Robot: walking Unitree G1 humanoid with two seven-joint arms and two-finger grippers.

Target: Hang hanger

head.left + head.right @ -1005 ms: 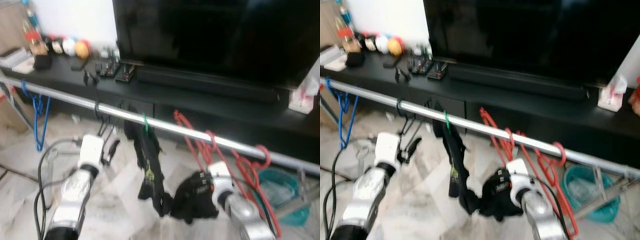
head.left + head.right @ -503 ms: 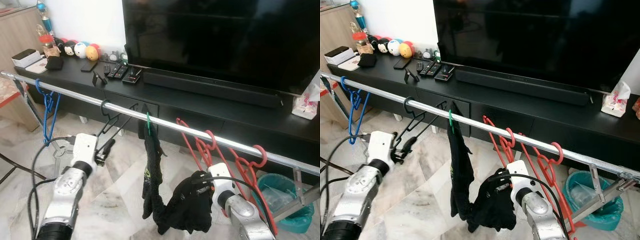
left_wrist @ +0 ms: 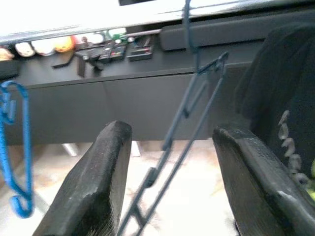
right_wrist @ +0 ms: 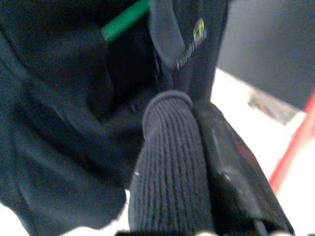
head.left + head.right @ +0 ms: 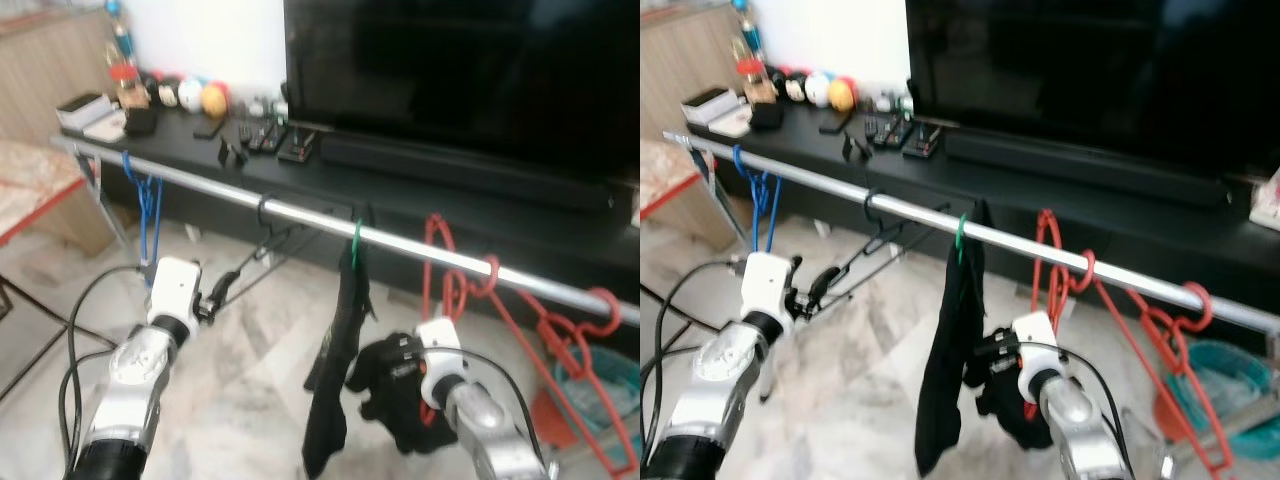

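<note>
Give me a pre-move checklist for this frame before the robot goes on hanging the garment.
1. Green hanger hooked on rail: ok.
2. Right gripper shut on black garment: ok.
3. Left gripper open, black hanger between its fingers, ungripped: ok.
4. Garment seated squarely on green hanger: cannot tell, it hangs bunched.
5. Red hangers apart from garment: ok.
6. Sharp view: not ok, eye views blurred.

Bare rail (image 5: 200, 186) between blue hanger (image 5: 148, 215) and black hanger (image 5: 272, 235)
</note>
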